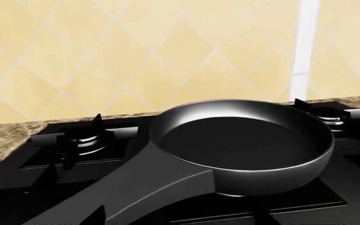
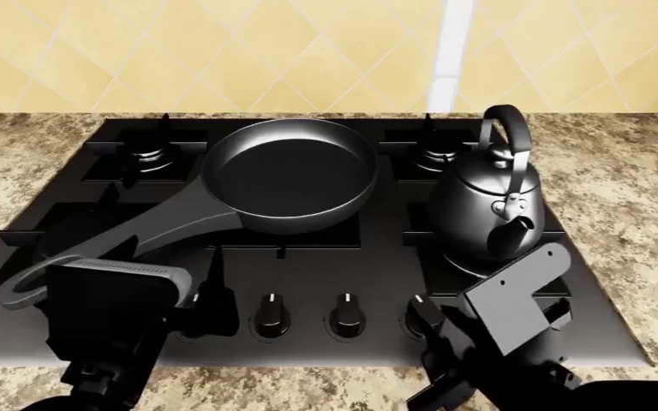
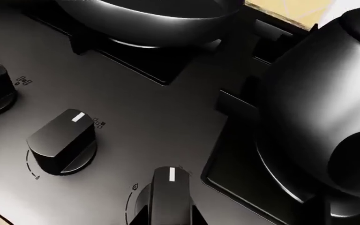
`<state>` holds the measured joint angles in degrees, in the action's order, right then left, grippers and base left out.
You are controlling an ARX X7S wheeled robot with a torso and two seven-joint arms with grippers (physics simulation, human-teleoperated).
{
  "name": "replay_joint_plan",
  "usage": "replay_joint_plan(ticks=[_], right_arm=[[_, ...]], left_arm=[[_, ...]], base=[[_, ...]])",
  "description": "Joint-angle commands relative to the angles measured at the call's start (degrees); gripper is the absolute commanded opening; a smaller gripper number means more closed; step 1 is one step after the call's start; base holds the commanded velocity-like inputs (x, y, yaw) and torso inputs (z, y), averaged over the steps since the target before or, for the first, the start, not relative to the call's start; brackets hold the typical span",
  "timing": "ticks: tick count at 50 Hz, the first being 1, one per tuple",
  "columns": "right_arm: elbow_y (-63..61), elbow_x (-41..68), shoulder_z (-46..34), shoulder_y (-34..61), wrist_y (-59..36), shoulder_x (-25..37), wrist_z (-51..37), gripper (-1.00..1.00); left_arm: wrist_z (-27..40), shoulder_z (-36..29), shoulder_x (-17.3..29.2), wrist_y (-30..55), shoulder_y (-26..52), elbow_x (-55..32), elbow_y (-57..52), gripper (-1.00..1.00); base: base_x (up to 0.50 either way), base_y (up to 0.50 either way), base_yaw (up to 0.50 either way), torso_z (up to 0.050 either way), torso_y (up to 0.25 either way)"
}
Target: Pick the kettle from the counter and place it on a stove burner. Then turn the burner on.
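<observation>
Head high; wrists low; shared hob (image 2: 306,257)

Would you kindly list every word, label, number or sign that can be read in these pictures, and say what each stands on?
No words, brands or numbers can be read.
White pointer line: on top of each knob.
Tiny burner-position symbols: printed on the hob beside the knobs, too small to read.
Small arc marks: around the knob bases, no text.
The kettle and frying pan: no markings visible.

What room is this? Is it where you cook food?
Yes, it looks like a kitchen. There is a black stove with a row of knobs, a frying pan and a kettle sitting on it, and a speckled stone counter around it.
</observation>
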<state>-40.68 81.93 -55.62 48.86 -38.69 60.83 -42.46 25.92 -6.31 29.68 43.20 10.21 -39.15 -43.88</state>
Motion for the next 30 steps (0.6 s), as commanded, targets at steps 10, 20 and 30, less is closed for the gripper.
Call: replay_joint_plan(ticks=[10, 20, 30], right_arm=[[2.18, -10.17, -4.25, 0.13, -3.99, 2.01, 11.73, -1.0], [5.25, -12.39, -5.16, 0.23, -4.25, 1.56, 15.88, -1.0], [5.84, -15.67, -6.11, -1.1, -2.28, 2.97, 20.36, -1.0]], left_arm=[[0.12, -0.32, 0.12, -0.56, -0.19, 0.06, 0.38, 1.0], [0.27, -0.3, 0.18, -1.02, -0.71, 0.11, 0.44, 1.0], [0.76, -0.26, 0.37, -0.64, -0.57, -0.25, 0.0, 1.0]], base=[[0.0, 0.0, 0.0, 0.0, 0.001], [0.0, 0.0, 0.0, 0.0, 0.0], [0.0, 0.0, 0.0, 0.0, 0.0]])
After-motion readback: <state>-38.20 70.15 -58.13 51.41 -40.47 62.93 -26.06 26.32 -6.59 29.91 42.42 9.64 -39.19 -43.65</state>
